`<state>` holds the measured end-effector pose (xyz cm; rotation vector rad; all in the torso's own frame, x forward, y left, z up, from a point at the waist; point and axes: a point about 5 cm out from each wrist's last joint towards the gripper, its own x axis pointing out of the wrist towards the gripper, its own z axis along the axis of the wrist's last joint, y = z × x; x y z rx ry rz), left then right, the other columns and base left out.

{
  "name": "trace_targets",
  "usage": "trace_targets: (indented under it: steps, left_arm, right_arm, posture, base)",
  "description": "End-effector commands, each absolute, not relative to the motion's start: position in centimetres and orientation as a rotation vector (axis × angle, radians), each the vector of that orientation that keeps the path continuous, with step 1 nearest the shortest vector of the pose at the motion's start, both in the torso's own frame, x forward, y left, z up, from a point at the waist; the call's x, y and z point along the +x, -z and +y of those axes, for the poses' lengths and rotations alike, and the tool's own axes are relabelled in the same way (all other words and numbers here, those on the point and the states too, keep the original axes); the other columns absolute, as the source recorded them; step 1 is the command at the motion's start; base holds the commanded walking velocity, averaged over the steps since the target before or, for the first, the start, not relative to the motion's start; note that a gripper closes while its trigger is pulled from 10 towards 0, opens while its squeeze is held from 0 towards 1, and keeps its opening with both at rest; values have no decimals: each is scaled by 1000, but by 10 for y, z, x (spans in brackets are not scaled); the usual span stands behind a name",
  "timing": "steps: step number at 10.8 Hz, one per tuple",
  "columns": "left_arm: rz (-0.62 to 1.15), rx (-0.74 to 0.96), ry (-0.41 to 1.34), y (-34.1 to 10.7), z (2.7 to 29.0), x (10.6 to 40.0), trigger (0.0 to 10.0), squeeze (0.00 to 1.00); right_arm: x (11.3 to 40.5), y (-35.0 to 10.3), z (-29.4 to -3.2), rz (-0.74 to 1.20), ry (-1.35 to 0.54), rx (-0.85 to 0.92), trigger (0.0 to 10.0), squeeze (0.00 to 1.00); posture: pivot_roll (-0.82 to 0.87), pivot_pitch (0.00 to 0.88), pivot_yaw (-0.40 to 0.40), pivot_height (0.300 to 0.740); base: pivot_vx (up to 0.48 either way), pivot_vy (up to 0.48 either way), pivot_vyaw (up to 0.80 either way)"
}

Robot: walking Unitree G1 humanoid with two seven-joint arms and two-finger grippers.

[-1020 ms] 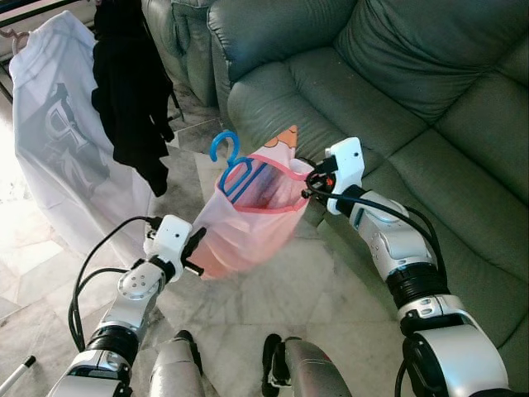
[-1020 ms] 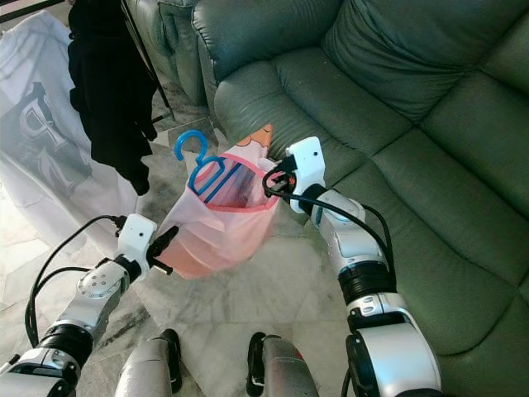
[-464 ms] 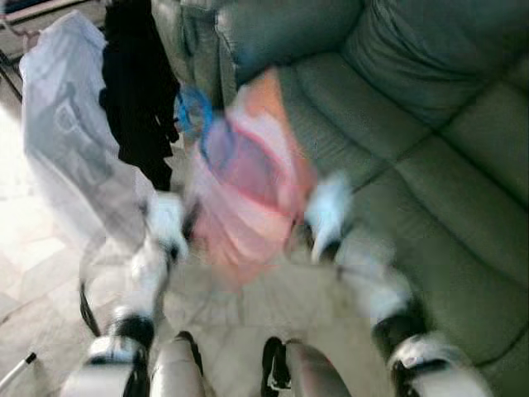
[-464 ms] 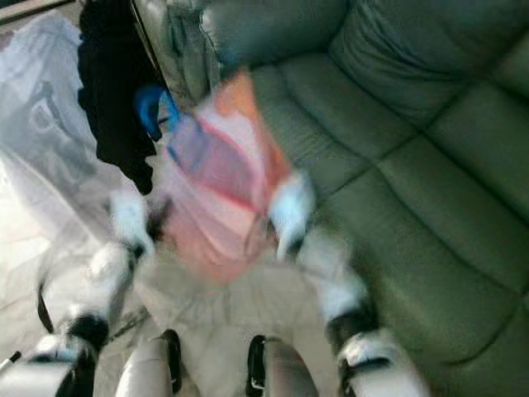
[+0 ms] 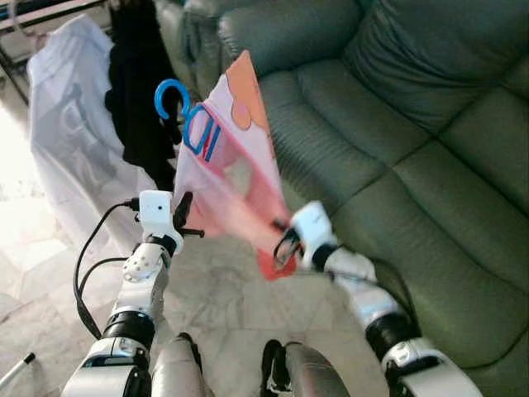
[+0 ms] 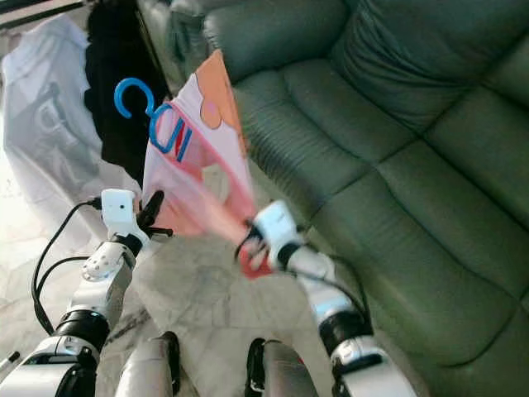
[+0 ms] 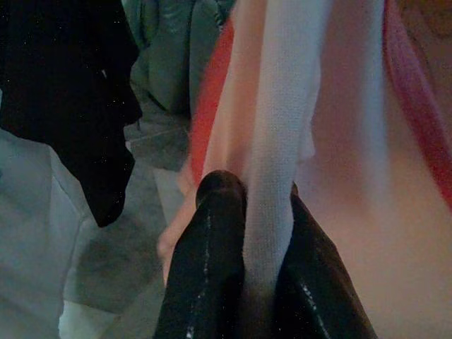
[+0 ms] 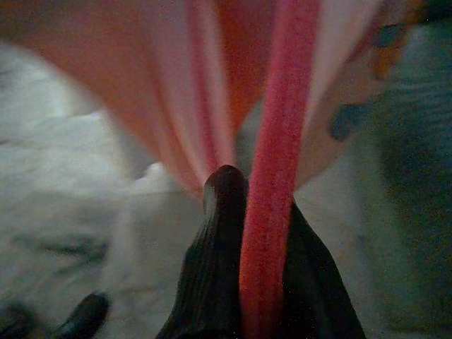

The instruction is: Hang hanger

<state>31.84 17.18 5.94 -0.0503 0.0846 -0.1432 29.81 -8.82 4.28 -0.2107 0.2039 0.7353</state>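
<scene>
At the robot's feet, the right gripper (image 5: 285, 246) pinches the red-trimmed lower edge of a pink garment (image 5: 234, 186), while the left gripper (image 5: 183, 213) clamps the garment's pale side edge. The two holds stretch the fabric into a slanted sheet, apparently so it rides up with the blue hanger (image 5: 183, 116) threaded through its top. The hanger's hook stands free in the air, just in front of a black garment (image 5: 142, 91) and a white T-shirt (image 5: 70, 132) hanging beyond, near the rail (image 5: 50, 16) at the upper left, presumably where the hook is to go. A green sofa (image 5: 397, 107) fills the background on the right.

The wrist views settle what the head views leave unclear: the left fingers (image 7: 205, 268) are closed on a strip of whitish cloth, and the right fingers (image 8: 219, 268) are shut around the red band (image 8: 272, 176). Only the head views take in the hanger and its distance from the rail.
</scene>
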Motion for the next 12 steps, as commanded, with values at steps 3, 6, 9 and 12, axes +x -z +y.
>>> trace_targets:
  steps: [3, 6, 9, 12]
  left_arm:
    - [104, -45, 143, -50, 173, 311, 8471, 0]
    - [144, 14, 162, -38, 182, 299, 8549, 0]
    - [197, 236, 385, -28, 186, 285, 8314, 0]
    - [283, 383, 602, -22, 211, 266, 10000, 0]
  right_arm:
    - [269, -16, -94, 278, -880, -279, 10000, 1000]
    - [254, -16, -130, 246, -908, -336, 10000, 1000]
    - [245, -32, -161, 203, -1043, -442, 10000, 1000]
    - [253, -62, -192, 233, -1186, -559, 10000, 1000]
  posture:
    - [-10, 114, -91, 740]
    - [-20, 112, -81, 740]
    - [-32, 122, -72, 740]
    - [-27, 143, -57, 740]
  base:
    - [0, 0, 0]
    - [0, 0, 0]
    - [0, 0, 0]
    - [0, 0, 0]
